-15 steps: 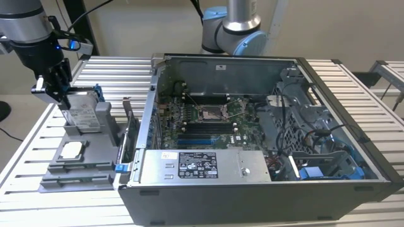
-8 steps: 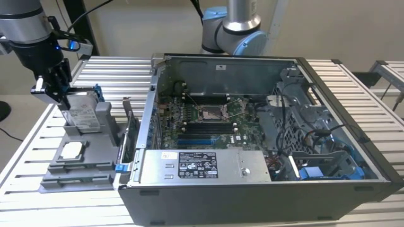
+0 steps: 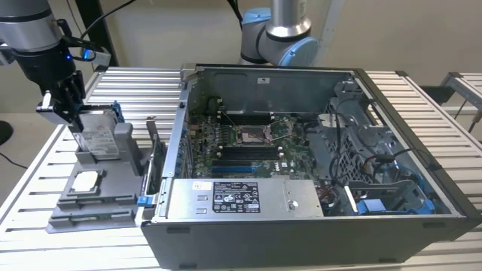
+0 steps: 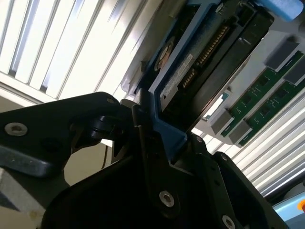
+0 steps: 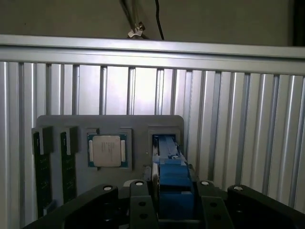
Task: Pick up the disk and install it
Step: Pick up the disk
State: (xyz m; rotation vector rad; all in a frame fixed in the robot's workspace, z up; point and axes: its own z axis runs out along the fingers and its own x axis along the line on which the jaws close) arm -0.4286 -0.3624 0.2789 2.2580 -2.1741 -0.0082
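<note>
The disk [image 3: 98, 135] stands upright in a slot of the grey holder tray [image 3: 113, 200] on the exterior view's left, silver with a white label and a blue frame. My gripper [image 3: 71, 116] sits over its upper edge, shut on the blue frame. In the first wrist view the blue frame [image 5: 174, 191] lies between my fingers [image 5: 140, 200] above the tray slot. The second wrist view shows the disk's [image 4: 209, 52] dark connector edge, with my gripper [image 4: 157, 124] clamped on the blue plastic.
A small silver square chip [image 3: 85, 180] and memory sticks [image 5: 42, 171] rest in the same tray. The open computer case [image 3: 301, 158] fills the table's middle and right, with blue drive-bay parts [image 3: 373, 206] near its front right. A second arm's base [image 3: 279, 34] stands behind the case.
</note>
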